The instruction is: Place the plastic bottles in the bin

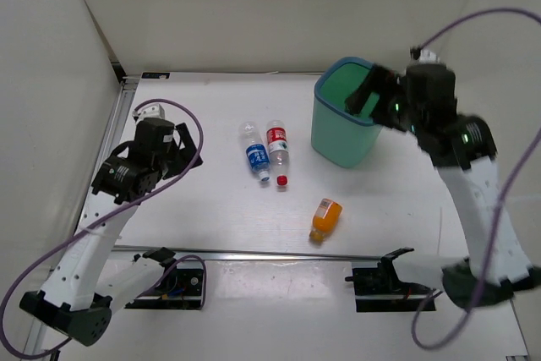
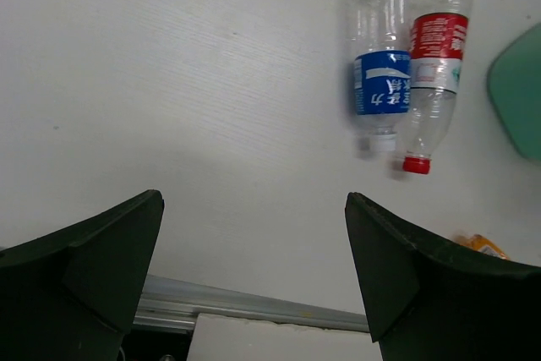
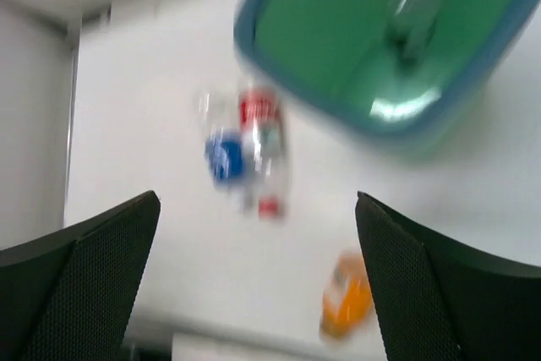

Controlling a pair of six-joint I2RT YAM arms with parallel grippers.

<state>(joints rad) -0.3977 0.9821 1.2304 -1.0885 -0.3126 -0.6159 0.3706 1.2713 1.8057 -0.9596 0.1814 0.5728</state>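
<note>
- Our right claw (image 1: 365,97) hangs over the bin (image 1: 338,145), jaws wide and empty; a blurred clear bottle (image 3: 414,14) seems to lie inside.
- The blue bottle (image 1: 257,156) and red bottle (image 1: 278,143) lie left of the bin; the orange bottle (image 1: 325,217) lies near its front.
- Our left claw (image 2: 254,200), well left of the bin, gapes empty.
- Next, we judge, a reach for orange.

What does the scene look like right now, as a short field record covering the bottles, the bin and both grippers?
blue-label bottle: lying on the table, beside the red-label one
red-label bottle: lying on the table, red cap on
orange bottle: lying on the table, nearer the arms
bin: upright, far right
clear object: inside the bin, too blurred to name
left gripper: open, empty
right gripper: open, empty, above the bin
</note>
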